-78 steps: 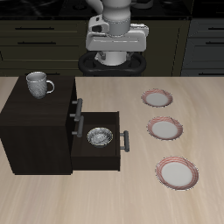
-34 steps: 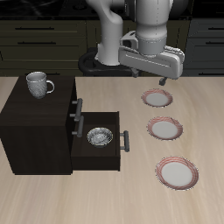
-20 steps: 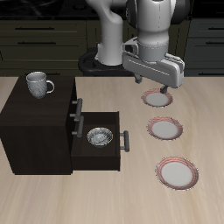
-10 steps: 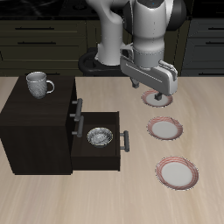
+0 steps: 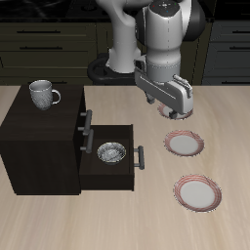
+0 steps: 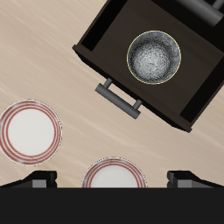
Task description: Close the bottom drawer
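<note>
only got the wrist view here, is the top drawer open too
Observer: no, only the bottom drawer is out; the upper drawer is shut.
Operator: anything on top of the cabinet
Observer: a mug stands on the cabinet, toward its back.
Operator: how am i placed for the push
Observer: the end effector hangs above the table, out past the drawer's handle and farther back, not touching it.
</note>
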You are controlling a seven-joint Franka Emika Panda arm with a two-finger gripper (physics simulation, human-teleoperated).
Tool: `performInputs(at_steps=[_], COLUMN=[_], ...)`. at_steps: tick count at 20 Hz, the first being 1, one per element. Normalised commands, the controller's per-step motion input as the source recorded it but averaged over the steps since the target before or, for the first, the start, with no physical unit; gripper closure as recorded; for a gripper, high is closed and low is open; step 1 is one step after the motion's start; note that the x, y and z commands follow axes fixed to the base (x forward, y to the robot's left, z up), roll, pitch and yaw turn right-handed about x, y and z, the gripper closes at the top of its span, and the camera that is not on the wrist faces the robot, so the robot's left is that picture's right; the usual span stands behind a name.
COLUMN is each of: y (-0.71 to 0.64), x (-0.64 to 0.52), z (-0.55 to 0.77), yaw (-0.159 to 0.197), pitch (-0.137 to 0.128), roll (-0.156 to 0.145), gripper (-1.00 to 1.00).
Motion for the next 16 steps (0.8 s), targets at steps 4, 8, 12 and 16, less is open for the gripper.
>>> performInputs(at_steps=[4, 8, 12, 16], y=[-0.01, 0.05, -0.03, -0.08], x=[0.11, 0.06, 0.08, -0.01], z=[-0.22, -0.16, -0.19, -0.11], yaw=[-0.093, -0.041, -0.070, -0.111], pitch=[-0.009, -0.032, -0.009, -0.048], roll=[-0.001, 0.023, 0.002, 0.013], gripper=[-1.00, -1.00, -1.00, -1.00])
